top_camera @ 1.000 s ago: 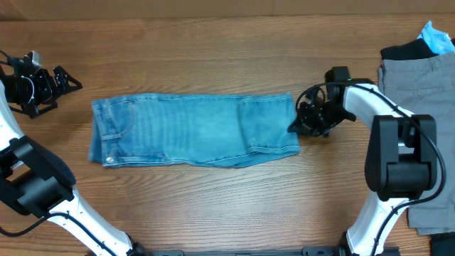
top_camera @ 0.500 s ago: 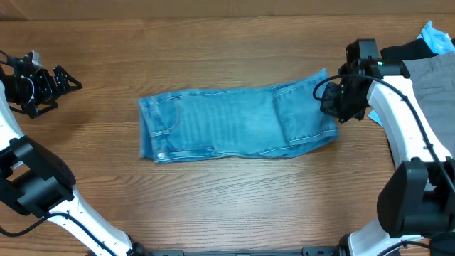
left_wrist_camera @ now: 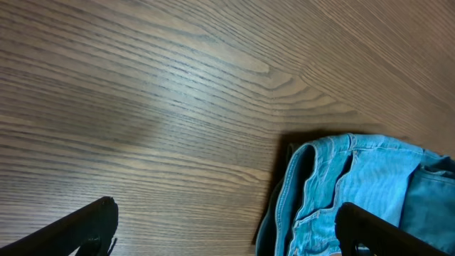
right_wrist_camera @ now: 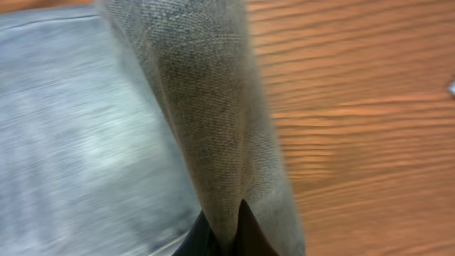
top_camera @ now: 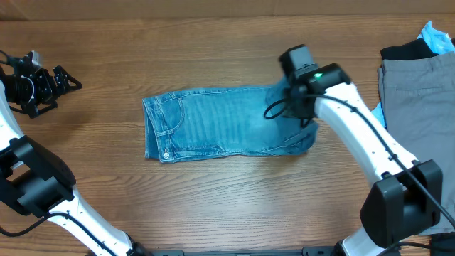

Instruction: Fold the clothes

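Note:
The light-blue jeans [top_camera: 213,128] lie folded lengthwise on the wooden table, waistband and metal button to the left. My right gripper [top_camera: 293,107] is shut on the jeans' right end and holds that fold lifted over the garment; in the right wrist view the pinched denim [right_wrist_camera: 213,121] rises from between the fingers [right_wrist_camera: 226,231]. My left gripper [top_camera: 67,80] is open and empty at the far left, apart from the jeans. In the left wrist view its fingers [left_wrist_camera: 227,231] frame the table, with the jeans' waistband [left_wrist_camera: 341,192] ahead.
Grey shorts [top_camera: 419,107] lie at the right edge of the table, with a black garment [top_camera: 405,50] and a light-blue item [top_camera: 437,35] behind them. Bare wooden table [top_camera: 213,50] surrounds the jeans.
My right gripper first dragged the jeans to the right, then swung back left over them, carrying the right end up and across. The left arm has not moved.

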